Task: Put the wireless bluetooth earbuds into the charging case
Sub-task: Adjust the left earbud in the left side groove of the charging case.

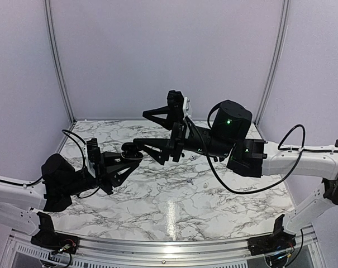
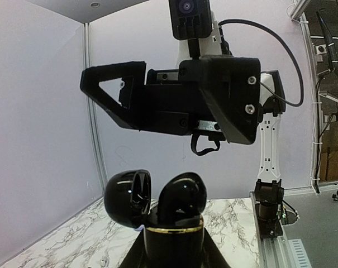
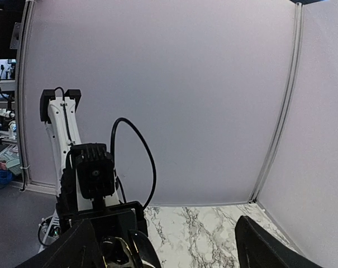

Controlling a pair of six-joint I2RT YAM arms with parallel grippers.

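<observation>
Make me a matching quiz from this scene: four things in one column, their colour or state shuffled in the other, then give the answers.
Things:
1. left pincer
2. right pincer
3. charging case
4. table

Colour or state:
A. white marble with grey veins
B. glossy black, lid open
C. jaws wide apart
D. shut on the case

Pairs: 1-D, 2-C, 3-B, 4-A.
</observation>
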